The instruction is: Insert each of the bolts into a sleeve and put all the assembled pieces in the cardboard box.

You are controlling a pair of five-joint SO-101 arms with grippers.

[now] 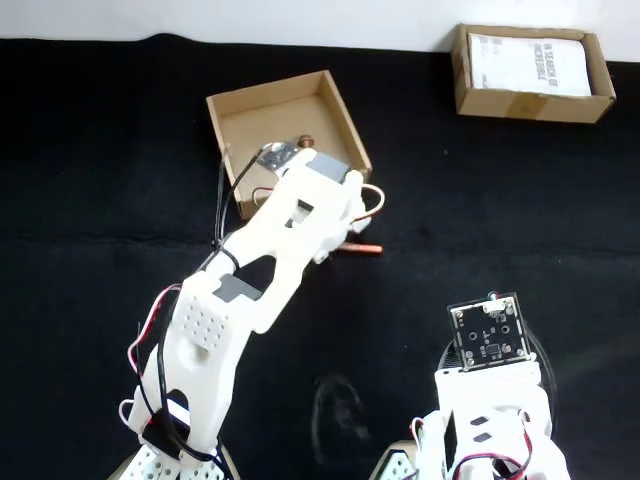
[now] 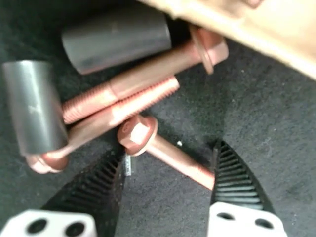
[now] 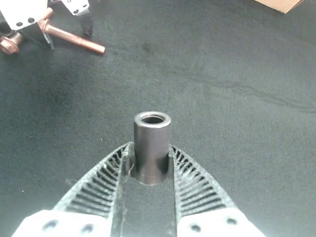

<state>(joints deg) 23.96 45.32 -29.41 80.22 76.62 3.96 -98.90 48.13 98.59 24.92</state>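
Left gripper (image 2: 170, 154): spread open, straddling one bolt (image 2: 158, 148) on the table just beside the box (image 1: 268, 88).
Right gripper (image 3: 151, 154): clenched on an upright sleeve (image 3: 152, 138).
Progress: early; you have loose bolts (image 2: 148, 66) and sleeves (image 2: 116, 39) left, and one bolt is already in the box.

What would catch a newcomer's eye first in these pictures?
Probably the grey sleeve gripped upright in the right claw, at the near right of the black table. Next, the heap of copper bolts and grey sleeves lying beside the cardboard box, with the left claw open astride one bolt.
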